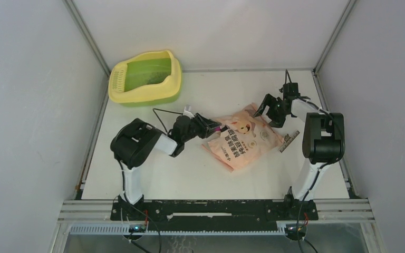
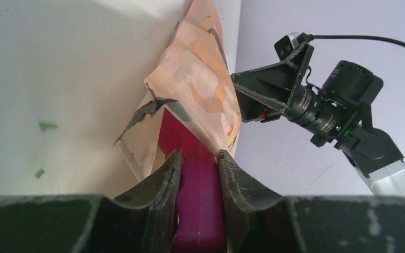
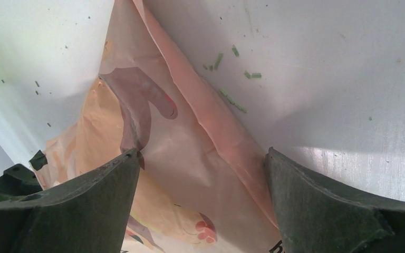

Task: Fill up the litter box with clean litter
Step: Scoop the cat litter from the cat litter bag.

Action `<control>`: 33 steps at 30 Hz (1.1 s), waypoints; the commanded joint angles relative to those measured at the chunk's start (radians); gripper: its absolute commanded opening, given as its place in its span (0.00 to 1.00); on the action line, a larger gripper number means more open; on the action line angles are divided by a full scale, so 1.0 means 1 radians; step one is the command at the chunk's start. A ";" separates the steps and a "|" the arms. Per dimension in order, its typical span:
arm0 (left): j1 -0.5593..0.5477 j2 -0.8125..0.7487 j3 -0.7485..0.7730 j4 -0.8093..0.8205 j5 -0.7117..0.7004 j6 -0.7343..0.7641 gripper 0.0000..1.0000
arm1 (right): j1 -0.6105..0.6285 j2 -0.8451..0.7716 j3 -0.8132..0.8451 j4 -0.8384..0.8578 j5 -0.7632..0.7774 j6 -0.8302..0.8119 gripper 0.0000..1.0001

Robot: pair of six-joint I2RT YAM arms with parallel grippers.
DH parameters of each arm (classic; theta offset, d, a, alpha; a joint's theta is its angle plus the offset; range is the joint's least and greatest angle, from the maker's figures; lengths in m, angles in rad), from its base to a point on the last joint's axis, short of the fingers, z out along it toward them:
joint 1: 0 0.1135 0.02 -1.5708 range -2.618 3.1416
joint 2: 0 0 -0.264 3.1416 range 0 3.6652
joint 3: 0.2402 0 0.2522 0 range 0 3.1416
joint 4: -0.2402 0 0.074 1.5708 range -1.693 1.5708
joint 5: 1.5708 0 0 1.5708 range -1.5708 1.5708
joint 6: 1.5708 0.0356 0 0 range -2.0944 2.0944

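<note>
Your left tool (image 2: 199, 156) pinches the magenta plastic scoop (image 2: 198, 205): ease it deeper into the flat pink-orange printed bag (image 2: 198, 79) ahead; keep your spread right tool (image 3: 200, 158) still over the bag.

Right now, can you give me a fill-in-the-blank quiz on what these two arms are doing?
The left gripper is shut on a ___ plastic scoop.
The right gripper hangs with jaws ___ above the flat pink-orange printed bag.
The yellow-rimmed, green-basined plastic litter box sits at the table's far ___ corner.
Missing: magenta; open; left.
</note>
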 commanded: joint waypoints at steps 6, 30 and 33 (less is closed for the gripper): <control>-0.011 0.145 -0.018 0.501 0.043 -0.133 0.04 | 0.014 -0.012 0.015 0.026 -0.033 0.017 0.95; 0.222 -0.143 -0.429 0.563 0.236 -0.097 0.03 | 0.009 -0.092 0.015 0.007 -0.059 0.008 0.95; 0.255 -0.153 -0.481 0.566 0.249 -0.075 0.03 | 0.009 -0.095 0.014 0.005 -0.061 0.006 0.95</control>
